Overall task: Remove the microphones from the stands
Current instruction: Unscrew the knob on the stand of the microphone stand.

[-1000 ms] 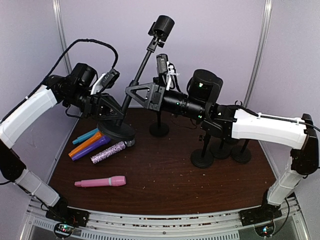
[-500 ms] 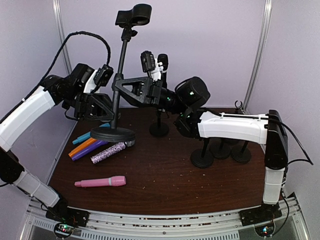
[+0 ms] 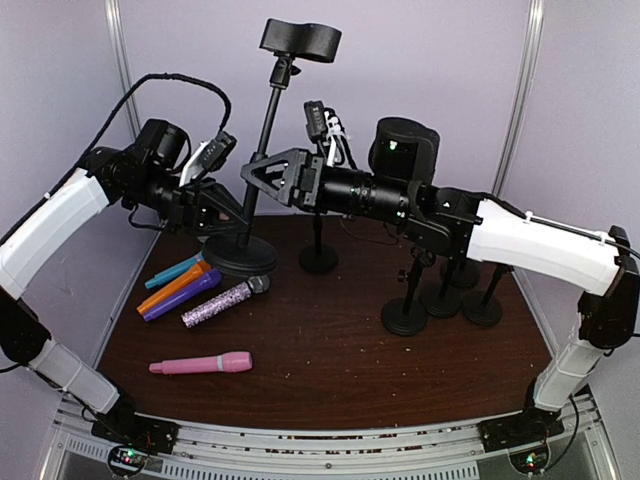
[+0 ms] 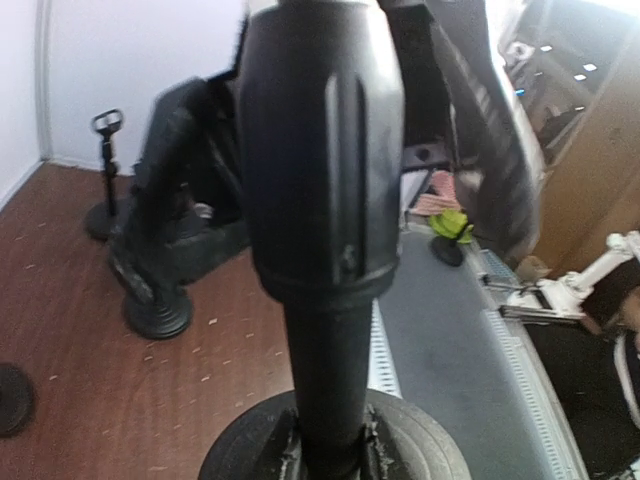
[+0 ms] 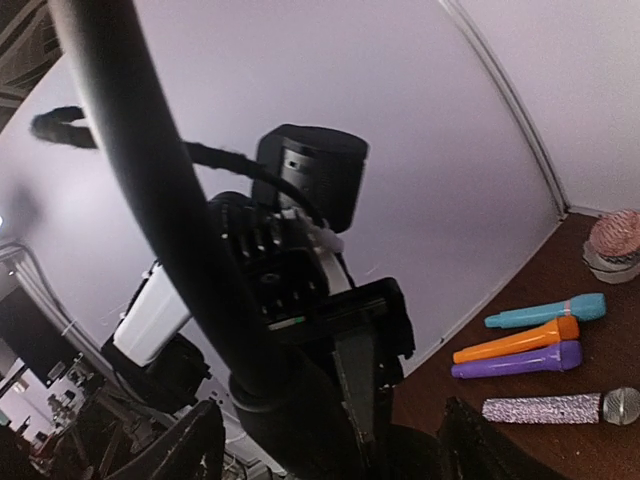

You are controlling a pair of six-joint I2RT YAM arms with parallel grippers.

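We had the top camera up high behind both arm bases, looking down over the whole table toward the back wall. Left wrist cam sat jammed right up against the stand pole, facing down it to the base disc. Right wrist cam looked across past that same pole and, like the top one, also caught the coloured microphones.
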